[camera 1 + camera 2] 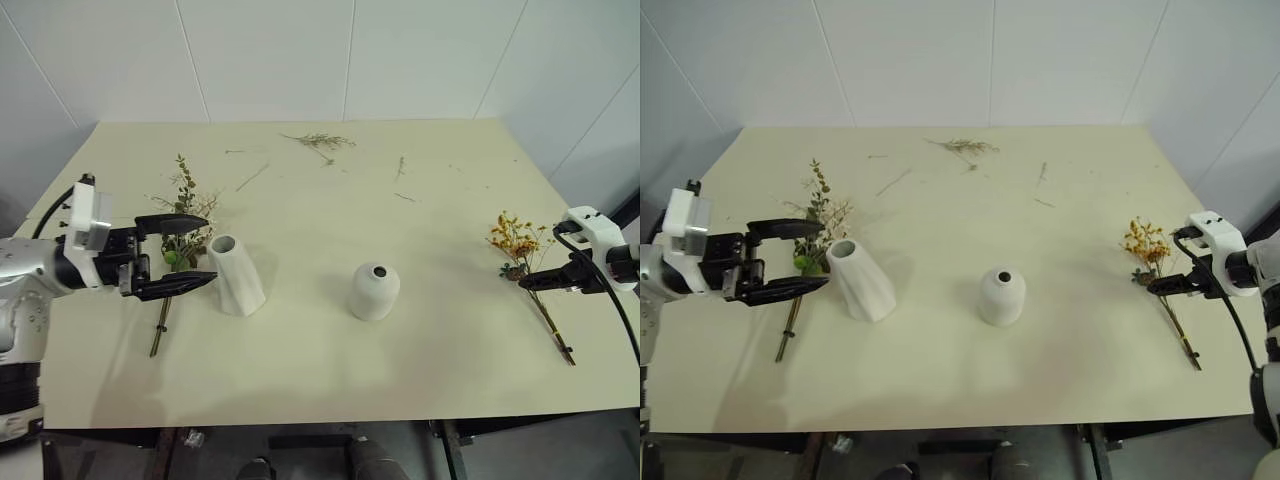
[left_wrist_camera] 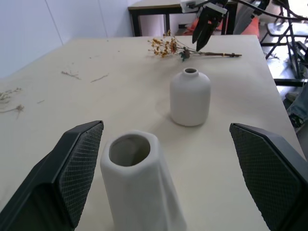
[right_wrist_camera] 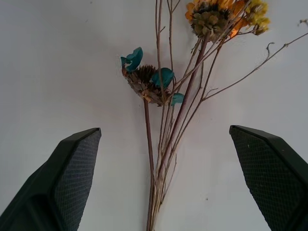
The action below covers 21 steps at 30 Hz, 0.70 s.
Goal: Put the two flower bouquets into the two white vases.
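Note:
The taller white vase (image 1: 237,275) stands left of centre, and the short rounded vase (image 1: 375,291) stands mid-table. A bouquet of green leaves and pale sprigs (image 1: 181,215) lies flat just left of the tall vase. My left gripper (image 1: 208,250) hovers open over it, level, with the tall vase (image 2: 139,187) just ahead between its fingers. The bouquet of thin brown stems with yellow-orange blooms (image 1: 520,243) lies near the table's right edge. My right gripper (image 1: 522,283) is open and tilted down above its stems (image 3: 166,144), not touching them.
A small loose dried twig (image 1: 320,142) and scattered bits lie near the back of the cream table (image 1: 400,380). White walls close the back and sides. Bare tabletop lies between the two vases and along the front edge.

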### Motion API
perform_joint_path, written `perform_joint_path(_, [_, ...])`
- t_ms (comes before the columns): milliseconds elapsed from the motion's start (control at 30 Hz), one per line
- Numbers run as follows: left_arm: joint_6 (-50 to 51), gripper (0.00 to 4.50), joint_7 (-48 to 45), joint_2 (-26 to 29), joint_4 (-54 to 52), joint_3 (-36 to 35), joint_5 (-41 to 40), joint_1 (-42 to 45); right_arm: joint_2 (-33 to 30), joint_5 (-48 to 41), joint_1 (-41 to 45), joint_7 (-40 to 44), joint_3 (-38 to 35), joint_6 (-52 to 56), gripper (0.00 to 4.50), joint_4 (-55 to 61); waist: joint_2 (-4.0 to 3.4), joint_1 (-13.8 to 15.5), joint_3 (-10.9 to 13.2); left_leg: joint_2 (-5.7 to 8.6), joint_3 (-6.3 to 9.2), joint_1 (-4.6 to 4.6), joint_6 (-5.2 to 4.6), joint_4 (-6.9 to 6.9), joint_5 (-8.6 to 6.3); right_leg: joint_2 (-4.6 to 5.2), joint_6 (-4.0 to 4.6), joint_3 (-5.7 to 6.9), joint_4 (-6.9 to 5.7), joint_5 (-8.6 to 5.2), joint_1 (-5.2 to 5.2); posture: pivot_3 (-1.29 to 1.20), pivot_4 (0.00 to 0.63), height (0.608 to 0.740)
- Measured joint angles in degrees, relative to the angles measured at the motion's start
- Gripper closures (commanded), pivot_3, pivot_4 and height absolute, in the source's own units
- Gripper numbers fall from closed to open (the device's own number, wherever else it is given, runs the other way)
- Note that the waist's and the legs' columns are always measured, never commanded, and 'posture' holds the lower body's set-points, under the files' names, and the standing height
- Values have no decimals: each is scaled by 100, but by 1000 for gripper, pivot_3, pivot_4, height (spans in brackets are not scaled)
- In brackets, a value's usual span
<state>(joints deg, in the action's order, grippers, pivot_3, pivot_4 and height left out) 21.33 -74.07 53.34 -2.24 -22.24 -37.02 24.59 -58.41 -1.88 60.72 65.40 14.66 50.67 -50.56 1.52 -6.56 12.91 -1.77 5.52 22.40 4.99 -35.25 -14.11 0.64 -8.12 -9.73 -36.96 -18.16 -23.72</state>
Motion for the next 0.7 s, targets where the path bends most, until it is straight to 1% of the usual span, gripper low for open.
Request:
perform_joint_path(133, [177, 21, 158, 91, -364, -293, -150, -340, 368, 274, 189, 16, 98, -307, 0, -581, 0, 0, 0, 2, 0, -1, 0, -4, 0, 1, -1, 0, -1, 1, 2, 0, 150, 740])
perform_joint_path(233, [257, 21, 236, 98, -539, -452, -225, -541, 507, 479, 258, -22, 138, -593, 0, -880, 2, 8, -1, 2, 1, -1, 0, -5, 0, 1, -1, 1, 0, 1, 5, 0, 150, 740])
perform_joint_path(267, [274, 8, 275, 99, -615, -484, -244, -568, 531, 557, 281, -57, 150, -715, 171, -1006, 5, 13, -3, 2, 2, -1, 0, -9, 0, 1, -1, 2, 1, 1, 7, 0, 150, 740])
perform_joint_path(333, [298, 0, 320, 104, -648, -517, -294, -579, 573, 676, 316, -105, 162, -864, 616, -1131, 8, 15, -4, 2, 2, -3, 1, -18, -1, 1, -5, 2, 3, 3, 16, 0, 150, 740])
perform_joint_path(400, [299, 0, 338, 106, -653, -569, -313, -596, 607, 775, 358, -133, 152, -976, 1221, -1254, 9, 13, -5, 2, 2, -4, 1, -25, -1, 0, -6, 2, 1, 3, 19, 0, 150, 740])
perform_joint_path(467, [298, 0, 341, 115, -653, -591, -316, -599, 628, 820, 378, -131, 117, -1037, 1970, -1328, 10, 9, -6, 2, 4, -7, 1, -27, -1, -1, -6, 2, 0, 4, 23, 0, 150, 740])
perform_joint_path(567, [288, 0, 334, 117, -640, -581, -316, -589, 678, 874, 435, -92, 60, -1034, 2837, -1417, 11, -5, -6, 2, 4, -8, 1, -30, -1, -1, -7, 3, -2, 5, 24, 0, 150, 740])
perform_joint_path(700, [183, 0, 303, 116, -573, -435, -311, -399, 676, 921, 460, 70, 33, -937, 4113, -1450, 11, -9, -6, 2, 5, -9, 1, -30, -1, -2, -7, 2, -4, 5, 24, 0, 150, 740])
